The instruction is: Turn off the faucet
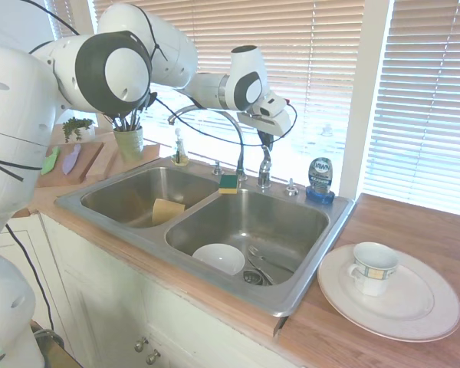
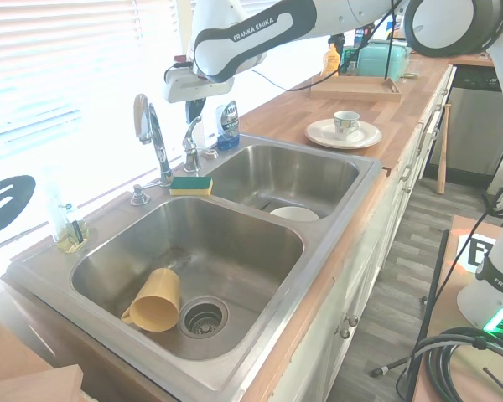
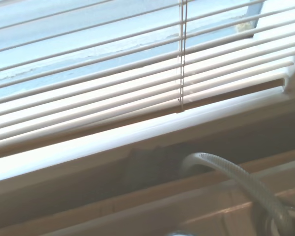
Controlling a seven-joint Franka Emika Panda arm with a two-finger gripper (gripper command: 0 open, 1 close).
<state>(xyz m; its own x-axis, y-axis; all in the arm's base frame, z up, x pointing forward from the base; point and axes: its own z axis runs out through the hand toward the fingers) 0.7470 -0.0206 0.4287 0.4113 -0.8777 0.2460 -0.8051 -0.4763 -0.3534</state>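
Two words, "FRANKA EMIKA", read on the arm [image 2: 260, 29]; gripper [image 1: 266, 140] above faucet handle [image 1: 265, 169], fingers' spacing unclear.

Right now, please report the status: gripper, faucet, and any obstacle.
Gripper above the lever handle, fingers unclear. Faucet spout arches along the window; no water flow visible. Blue soap bottle beside the handle, apart.

Strong daylight enters through the window blinds [image 1: 314, 69] behind my gripper [image 1: 266, 139], overexposing them in both exterior views. I see glare on the sink [image 2: 235, 276] steel below the gripper. Both exterior views bend toward the edges. My wrist view is soft, its lower half shadowed.
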